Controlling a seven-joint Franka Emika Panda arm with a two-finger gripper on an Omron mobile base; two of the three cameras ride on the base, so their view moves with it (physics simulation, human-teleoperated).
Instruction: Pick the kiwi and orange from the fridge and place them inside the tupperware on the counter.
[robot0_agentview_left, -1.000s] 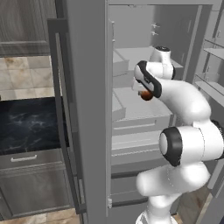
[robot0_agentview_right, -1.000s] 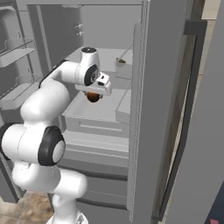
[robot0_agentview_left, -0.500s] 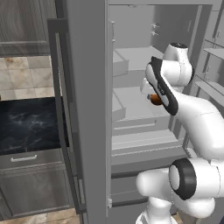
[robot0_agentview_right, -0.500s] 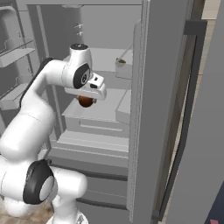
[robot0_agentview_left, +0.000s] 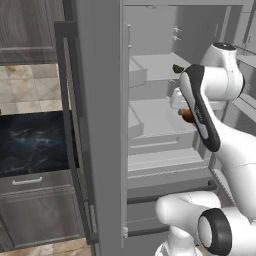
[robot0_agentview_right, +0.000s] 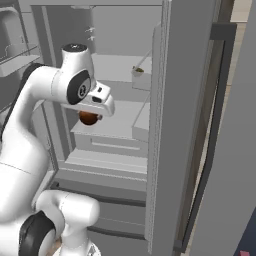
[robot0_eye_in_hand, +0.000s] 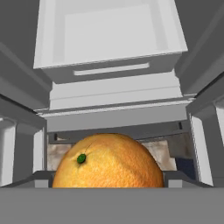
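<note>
**Orange in gripper, just in front of open fridge**

Gripper (robot0_agentview_right: 90, 118) is clenched on the orange (robot0_eye_in_hand: 108, 160). In the hand view the fruit sits between the two finger tips, a dark tip flanking it on each side, green stem spot turned toward the camera. In the right base view the orange shows as a dark reddish-orange ball directly under the white hand; in the left base view part of it peeks out beside the forearm (robot0_agentview_left: 187, 115).

Beyond the orange, along the gripper's line of sight, lies a pale open drawer (robot0_eye_in_hand: 107, 33) of the fridge (robot0_agentview_right: 165, 125), with ledges stepping back toward the hand. The hand hangs over the floor, in front of the fridge interior.

Kiwi (robot0_agentview_left: 178, 68): a small dark green shape on the upper shelf, above and behind the hand, well apart from the orange. Contact with the shelf cannot be judged at this size.

Counter (robot0_agentview_left: 30, 140) lies far to the gripper's left, past the open fridge door (robot0_agentview_left: 97, 125).

A door bin (robot0_agentview_right: 141, 80) to the right of the hand holds a small dark item, too small to identify.
</note>
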